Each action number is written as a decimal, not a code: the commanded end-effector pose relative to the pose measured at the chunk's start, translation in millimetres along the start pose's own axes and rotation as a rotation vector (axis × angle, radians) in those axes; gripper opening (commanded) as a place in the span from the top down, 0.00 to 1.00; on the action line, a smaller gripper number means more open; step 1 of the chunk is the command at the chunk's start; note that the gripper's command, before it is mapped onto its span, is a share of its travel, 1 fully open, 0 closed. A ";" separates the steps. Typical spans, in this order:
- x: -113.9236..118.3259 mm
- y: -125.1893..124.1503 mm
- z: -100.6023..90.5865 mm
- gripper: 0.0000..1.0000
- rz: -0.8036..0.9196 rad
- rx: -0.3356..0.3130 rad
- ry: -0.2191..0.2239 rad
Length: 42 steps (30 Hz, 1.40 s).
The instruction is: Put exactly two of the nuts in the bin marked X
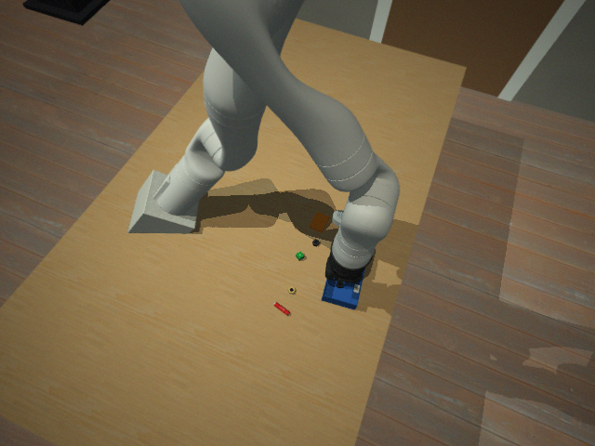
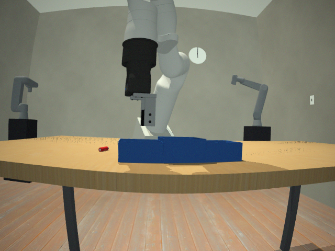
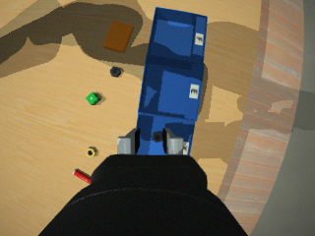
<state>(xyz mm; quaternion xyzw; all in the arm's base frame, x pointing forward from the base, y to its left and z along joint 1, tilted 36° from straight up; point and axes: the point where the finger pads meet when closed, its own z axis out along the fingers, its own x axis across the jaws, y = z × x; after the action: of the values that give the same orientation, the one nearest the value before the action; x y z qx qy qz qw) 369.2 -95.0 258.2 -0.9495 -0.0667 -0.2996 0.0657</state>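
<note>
Bin X (image 1: 337, 302) (image 2: 140, 151) (image 3: 178, 126) is the blue bin at the near end of the row and stands on the table. A dark nut (image 1: 339, 283) (image 3: 157, 137) lies inside it. My gripper (image 2: 147, 125) (image 3: 151, 137) is partly open and empty, above bin X and clear of its rim; in the wrist view the nut shows between the fingers but lower down, with gaps at both sides. A yellow nut (image 1: 291, 290) (image 3: 92, 151) lies on the table left of bin X. A dark nut-like piece (image 1: 315, 242) (image 3: 115, 72) lies farther back on the table.
Bin E (image 3: 172, 93) and bin F (image 3: 172, 41) continue the row. A green block (image 1: 299, 255) (image 3: 93, 98), a brown block (image 1: 319, 221) (image 3: 118, 36) and a red cylinder (image 1: 282, 308) (image 2: 103, 149) (image 3: 82, 176) lie left of the bins. The table edge is beyond their right side.
</note>
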 end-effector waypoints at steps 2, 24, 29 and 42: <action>-17.6 -24.1 -1.0 0.36 -0.175 -0.004 0.009; -62.0 -94.7 -2.1 0.36 -1.166 -0.006 0.000; -62.1 -95.5 -2.1 0.36 -1.384 -0.006 -0.001; -64.5 -98.1 -1.9 0.36 -1.375 0.001 -0.002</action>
<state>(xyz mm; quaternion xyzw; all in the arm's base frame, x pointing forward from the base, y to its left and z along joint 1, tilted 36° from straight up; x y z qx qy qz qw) 300.8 -3.5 231.3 -0.6914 -0.6534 -0.2742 -0.1410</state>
